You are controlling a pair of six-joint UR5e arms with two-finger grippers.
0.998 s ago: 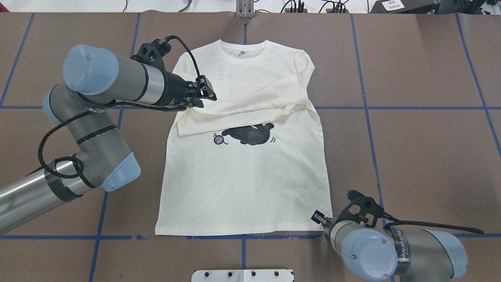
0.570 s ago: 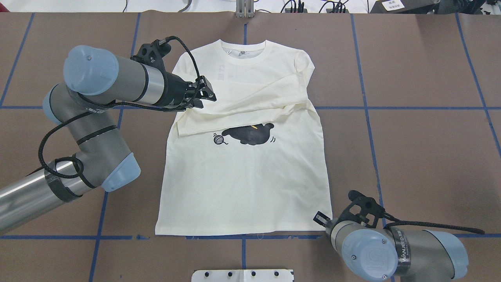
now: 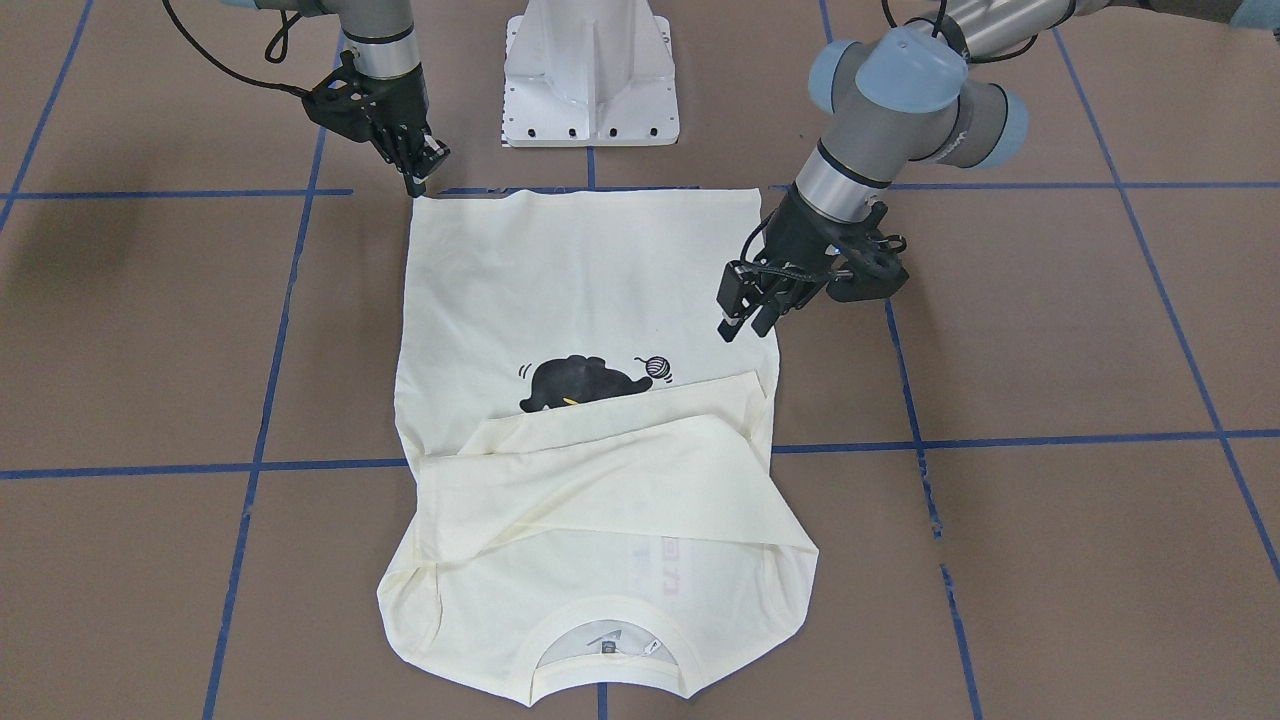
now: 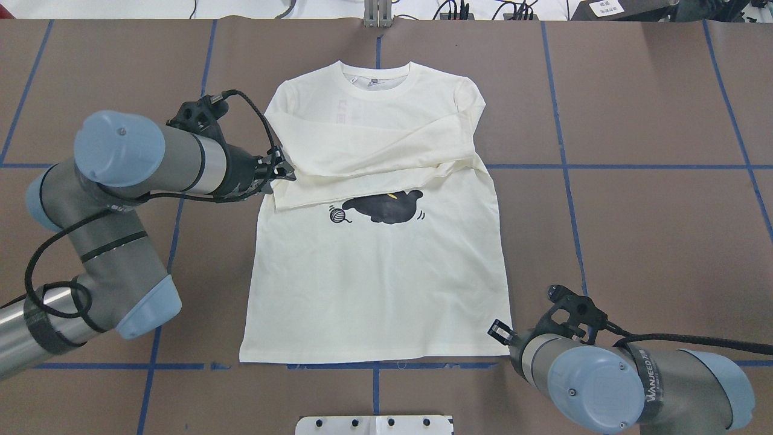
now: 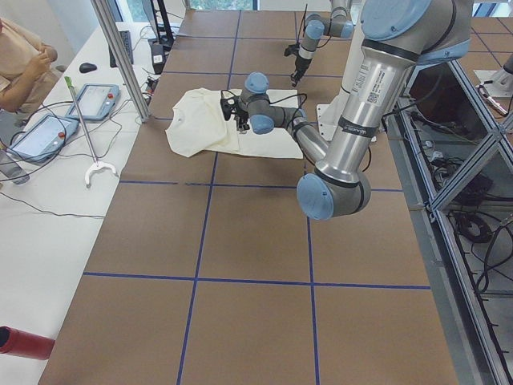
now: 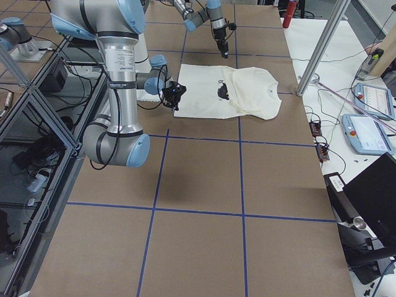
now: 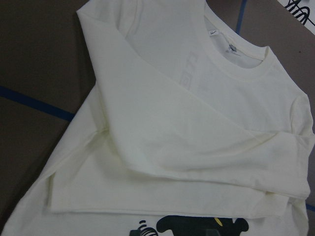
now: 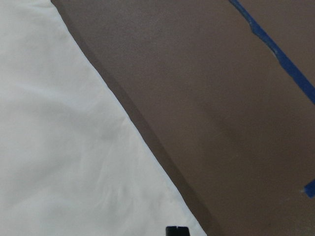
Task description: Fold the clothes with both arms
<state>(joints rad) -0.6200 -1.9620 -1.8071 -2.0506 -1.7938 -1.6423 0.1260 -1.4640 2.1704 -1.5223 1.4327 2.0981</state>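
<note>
The cream long-sleeved T-shirt (image 4: pixel 374 284) lies flat on the brown table, collar (image 4: pixel 374 75) at the far side. Both sleeves are folded across its chest, just above the black cat print (image 4: pixel 386 207). My left gripper (image 4: pixel 285 172) hovers at the shirt's left edge beside the folded sleeve end, open and holding nothing; it also shows in the front view (image 3: pixel 742 322). The left wrist view looks at the crossed sleeves (image 7: pixel 197 123). My right gripper (image 4: pixel 498 331) sits low at the shirt's near right hem corner (image 3: pixel 430 205), closed, with bare cloth (image 8: pixel 64 147) beside it.
The white pedestal base (image 3: pixel 590 70) stands at the near table edge, right behind the hem. Blue tape lines (image 4: pixel 604 166) grid the brown surface. A person (image 5: pixel 24 64) sits at the side bench with tablets (image 5: pixel 96 100) and cables.
My left gripper has drawn back from above the folded sleeve, leftward and toward the robot, to the shirt's left edge. The right arm shifted slightly; the shirt lies as before.
</note>
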